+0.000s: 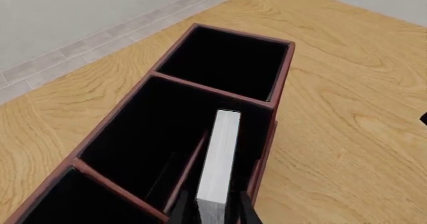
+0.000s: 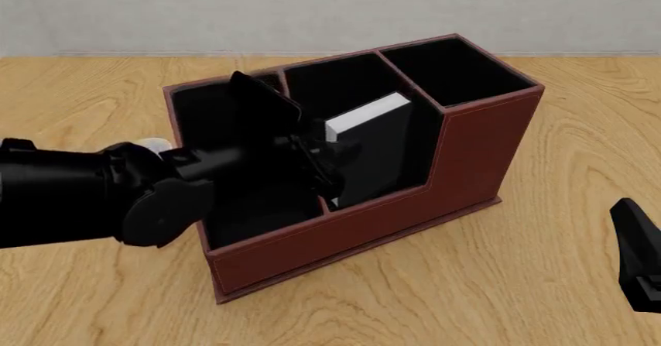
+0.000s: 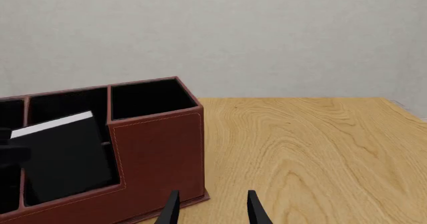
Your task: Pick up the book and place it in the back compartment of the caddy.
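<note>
The book [image 2: 377,159] has black covers and white page edges. It leans tilted, with its lower part down inside the narrow back compartment [image 2: 419,141] of the reddish-brown caddy [image 2: 351,234]. My left gripper [image 2: 320,156] reaches in from the left and is shut on it. In the left wrist view the book [image 1: 219,154] stands between a thin brown divider [image 1: 192,166] and the caddy's outer wall [image 1: 277,78], with my left gripper [image 1: 212,213] clamping its near end. My right gripper [image 3: 212,209] is open and holds nothing, low beside the caddy [image 3: 157,149]. The book [image 3: 63,154] also shows there.
The caddy's tall squarish cell [image 2: 454,67] rises just right of the book, and a long black-lined cell [image 2: 258,203] lies under my left arm. My right gripper [image 2: 638,253] hovers at the table's near right. A small pale thing [image 2: 155,143] peeks out behind the left arm.
</note>
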Controlling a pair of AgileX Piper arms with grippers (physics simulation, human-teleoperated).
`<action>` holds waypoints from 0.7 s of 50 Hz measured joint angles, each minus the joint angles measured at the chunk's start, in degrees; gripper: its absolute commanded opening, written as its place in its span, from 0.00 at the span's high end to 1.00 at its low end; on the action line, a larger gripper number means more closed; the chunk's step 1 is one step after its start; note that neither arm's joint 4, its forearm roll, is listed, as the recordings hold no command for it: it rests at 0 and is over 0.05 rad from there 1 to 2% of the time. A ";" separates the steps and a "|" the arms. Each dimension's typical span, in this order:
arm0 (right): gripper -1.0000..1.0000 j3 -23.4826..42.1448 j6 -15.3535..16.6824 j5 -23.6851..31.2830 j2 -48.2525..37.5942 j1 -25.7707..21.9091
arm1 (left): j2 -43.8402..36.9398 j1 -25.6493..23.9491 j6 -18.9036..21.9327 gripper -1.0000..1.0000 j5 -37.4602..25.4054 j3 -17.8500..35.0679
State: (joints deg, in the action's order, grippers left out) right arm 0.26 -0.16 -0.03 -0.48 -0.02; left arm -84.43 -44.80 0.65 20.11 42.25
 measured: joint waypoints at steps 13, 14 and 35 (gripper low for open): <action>0.00 0.00 -0.01 0.00 0.00 0.00 | 0.21 0.14 0.32 0.00 0.94 -0.42; 0.00 0.00 -0.01 0.00 0.00 0.00 | 0.24 0.15 0.33 0.00 0.95 -0.43; 0.00 0.00 0.00 0.00 0.00 0.00 | 1.58 0.20 0.10 0.00 0.78 -1.27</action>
State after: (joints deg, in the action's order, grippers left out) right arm 0.26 -0.16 -0.03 -0.48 -0.02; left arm -82.84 -44.60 0.74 20.89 40.98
